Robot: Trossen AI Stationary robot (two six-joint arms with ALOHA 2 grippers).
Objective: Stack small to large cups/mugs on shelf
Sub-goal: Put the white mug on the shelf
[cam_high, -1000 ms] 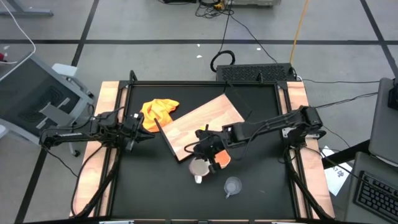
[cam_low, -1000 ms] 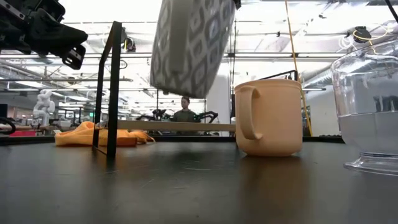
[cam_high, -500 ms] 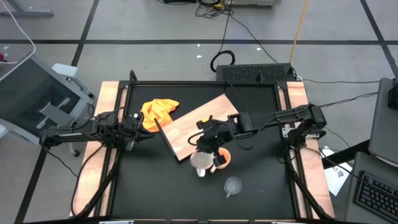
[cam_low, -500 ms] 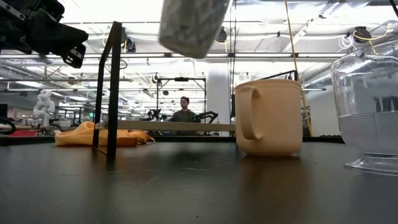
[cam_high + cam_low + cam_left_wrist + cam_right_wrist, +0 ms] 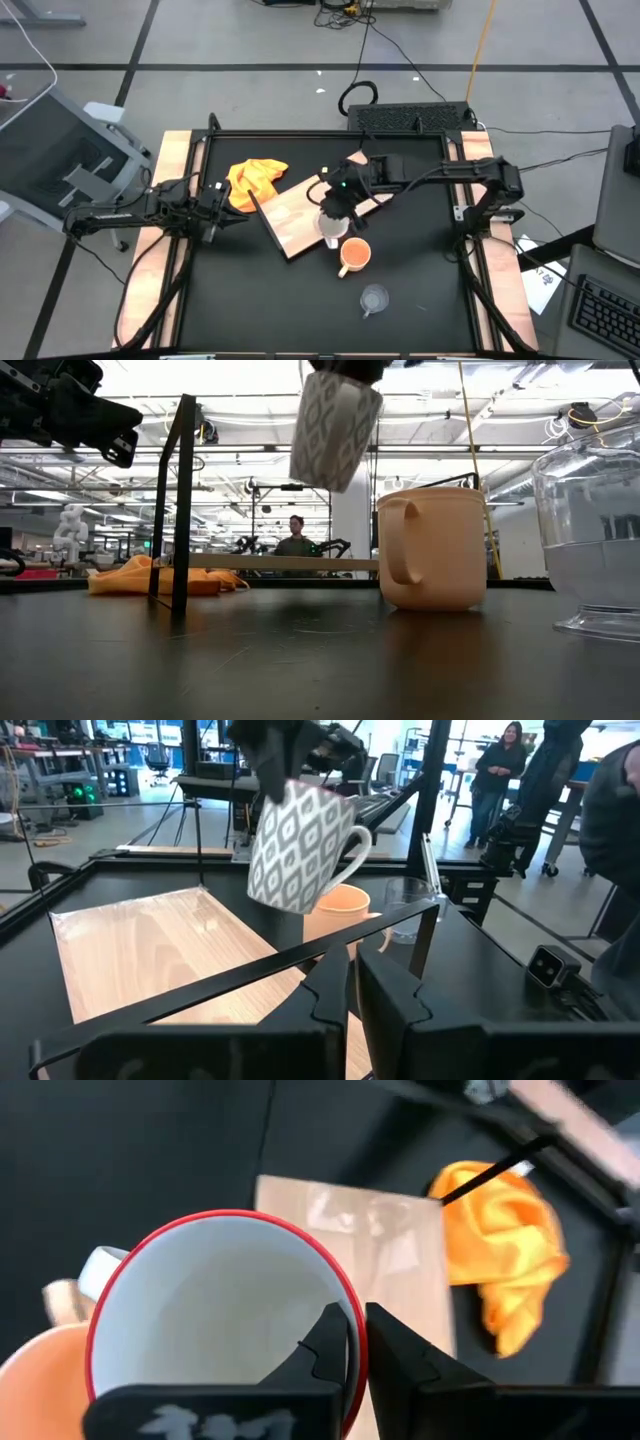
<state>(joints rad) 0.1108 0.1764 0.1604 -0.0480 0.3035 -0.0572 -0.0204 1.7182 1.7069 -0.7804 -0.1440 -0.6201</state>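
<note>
— Where was the white mug (image 5: pixel 297 845)?

— Pinched by its rim in my right gripper (image 5: pixel 338 205), hanging above the shelf's (image 5: pixel 300 215) near edge; orange mug (image 5: pixel 353 254) and glass cup (image 5: pixel 374 298) sat nearer than the shelf.

— Next?

— Probably lowering it onto the shelf. My left gripper (image 5: pixel 213 206), jaws together, waited beside the shelf.

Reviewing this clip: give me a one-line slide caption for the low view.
Right gripper holds the patterned white mug tilted in the air above the tabletop, beside the yellow-orange mug and clear glass cup.
</note>
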